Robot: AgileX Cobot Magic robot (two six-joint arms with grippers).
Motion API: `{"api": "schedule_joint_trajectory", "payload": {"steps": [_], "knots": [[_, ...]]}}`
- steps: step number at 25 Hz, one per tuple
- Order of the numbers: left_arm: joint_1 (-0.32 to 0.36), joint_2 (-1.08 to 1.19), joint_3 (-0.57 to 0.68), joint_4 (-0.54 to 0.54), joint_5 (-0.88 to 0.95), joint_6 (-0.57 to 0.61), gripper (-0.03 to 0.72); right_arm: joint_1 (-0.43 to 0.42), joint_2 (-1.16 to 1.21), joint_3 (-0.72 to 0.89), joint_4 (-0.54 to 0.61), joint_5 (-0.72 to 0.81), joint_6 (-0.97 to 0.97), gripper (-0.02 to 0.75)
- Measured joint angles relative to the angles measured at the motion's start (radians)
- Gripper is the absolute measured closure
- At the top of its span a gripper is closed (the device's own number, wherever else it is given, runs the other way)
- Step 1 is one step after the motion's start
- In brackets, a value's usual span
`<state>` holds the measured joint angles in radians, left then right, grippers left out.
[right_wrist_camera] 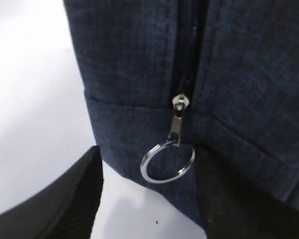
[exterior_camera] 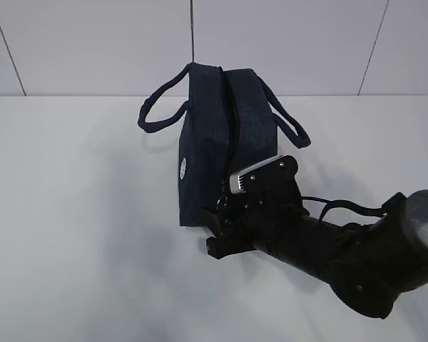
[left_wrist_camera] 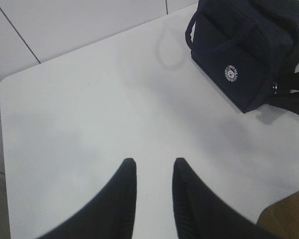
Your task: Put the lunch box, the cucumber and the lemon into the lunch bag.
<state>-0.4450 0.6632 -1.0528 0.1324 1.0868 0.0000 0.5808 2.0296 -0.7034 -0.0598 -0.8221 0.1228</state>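
Navy lunch bag (exterior_camera: 214, 146) upright on white table (exterior_camera: 71, 235), zipper closed, contents unseen; right gripper (right_wrist_camera: 149, 199) spread wide around ring pull (right_wrist_camera: 168, 162) at bag's near end; left gripper (left_wrist_camera: 154, 172) released, well apart from bag.

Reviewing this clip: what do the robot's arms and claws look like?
The right arm is bulky matte black, with a thin black cable looped along it and a small silver-faced camera on its wrist. Both the right claw and left claw have black, tapered, finely ribbed fingers. No markings are visible.
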Motion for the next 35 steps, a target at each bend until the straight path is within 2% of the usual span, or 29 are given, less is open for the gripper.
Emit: {"api": "schedule_joint_trajectory", "payload": {"steps": [13, 30, 35], "knots": [[0.000, 0.000, 0.000, 0.023, -0.002, 0.000, 0.508, 0.000, 0.051, 0.000, 0.060, -0.146, 0.000, 0.269], [0.000, 0.000, 0.000, 0.028, -0.002, 0.000, 0.508, 0.000, 0.052, 0.000, 0.069, -0.163, 0.000, 0.423], [0.000, 0.000, 0.000, 0.028, -0.002, 0.000, 0.508, 0.000, 0.052, 0.000, 0.069, -0.158, 0.000, 0.436]]}}
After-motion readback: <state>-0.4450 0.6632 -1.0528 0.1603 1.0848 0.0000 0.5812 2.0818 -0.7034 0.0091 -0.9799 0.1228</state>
